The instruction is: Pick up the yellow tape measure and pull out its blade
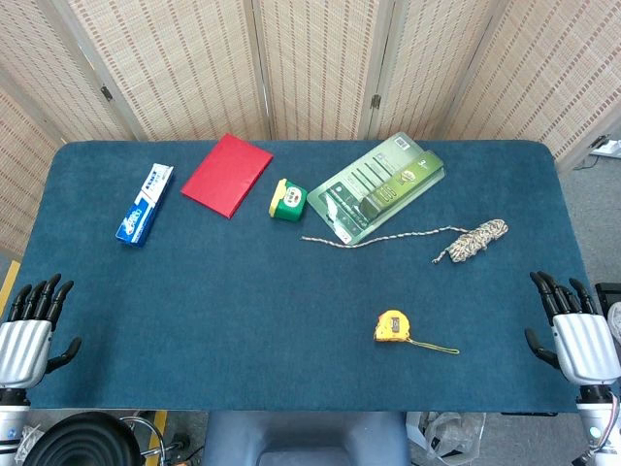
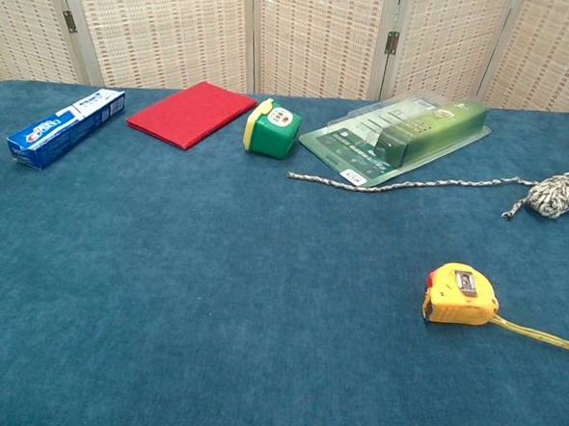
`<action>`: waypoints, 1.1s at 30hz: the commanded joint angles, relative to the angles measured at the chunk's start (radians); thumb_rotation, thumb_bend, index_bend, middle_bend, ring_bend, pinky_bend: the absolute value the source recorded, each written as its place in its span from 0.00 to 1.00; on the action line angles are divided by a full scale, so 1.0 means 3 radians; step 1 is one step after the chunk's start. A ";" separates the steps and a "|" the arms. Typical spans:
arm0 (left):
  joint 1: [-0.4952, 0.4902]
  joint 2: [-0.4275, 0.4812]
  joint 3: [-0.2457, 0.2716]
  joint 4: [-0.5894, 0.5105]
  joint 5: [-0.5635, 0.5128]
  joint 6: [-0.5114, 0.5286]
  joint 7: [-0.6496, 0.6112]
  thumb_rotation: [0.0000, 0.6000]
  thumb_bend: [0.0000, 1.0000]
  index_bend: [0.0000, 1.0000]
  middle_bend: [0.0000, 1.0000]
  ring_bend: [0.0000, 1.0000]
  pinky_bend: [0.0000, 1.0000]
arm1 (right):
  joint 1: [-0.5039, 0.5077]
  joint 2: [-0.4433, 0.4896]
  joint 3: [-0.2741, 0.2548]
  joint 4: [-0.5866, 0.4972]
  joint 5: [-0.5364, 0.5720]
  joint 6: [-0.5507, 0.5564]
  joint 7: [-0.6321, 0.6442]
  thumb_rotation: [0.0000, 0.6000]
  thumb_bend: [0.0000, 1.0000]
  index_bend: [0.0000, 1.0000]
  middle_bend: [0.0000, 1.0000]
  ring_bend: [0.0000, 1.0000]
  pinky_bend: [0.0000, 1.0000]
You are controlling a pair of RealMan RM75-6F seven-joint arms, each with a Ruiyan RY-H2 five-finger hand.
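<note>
Toward the worktop's [image 1: 291, 291] near right lies the yellow tape measure [image 1: 390, 326], probably hard, compact and smooth, best gripped across its flat sides, while left hand [image 1: 27, 335] and right hand [image 1: 577, 332] rest empty, fingers apart.

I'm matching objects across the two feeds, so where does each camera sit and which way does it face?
Head view: high above the near edge, looking steeply down on the table; left hand and right hand show at the bottom corners.
Chest view: low at the near edge, looking slantwise down across the table; no hands show.
Shared: yellow tape measure, red pad, rope.
</note>
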 commanded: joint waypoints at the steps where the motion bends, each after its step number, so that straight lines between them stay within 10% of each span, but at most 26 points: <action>1: -0.0001 -0.0009 -0.0002 0.0007 -0.0009 -0.0001 0.0003 1.00 0.33 0.00 0.02 0.00 0.00 | -0.0001 -0.0012 -0.0002 0.0015 -0.0014 0.0008 0.0017 1.00 0.37 0.01 0.12 0.19 0.08; 18: -0.0005 -0.0019 -0.0014 -0.0002 0.0007 0.0047 0.0019 1.00 0.33 0.00 0.02 0.00 0.00 | 0.0060 -0.0006 -0.0097 -0.0096 -0.0237 -0.0074 0.0066 1.00 0.38 0.01 0.12 0.19 0.08; 33: 0.0027 0.0010 0.0007 -0.0004 -0.0002 0.0068 -0.0047 1.00 0.33 0.00 0.02 0.00 0.00 | 0.0624 -0.0322 -0.0136 -0.0142 -0.0258 -0.1002 -0.0183 1.00 0.37 0.00 0.11 0.13 0.10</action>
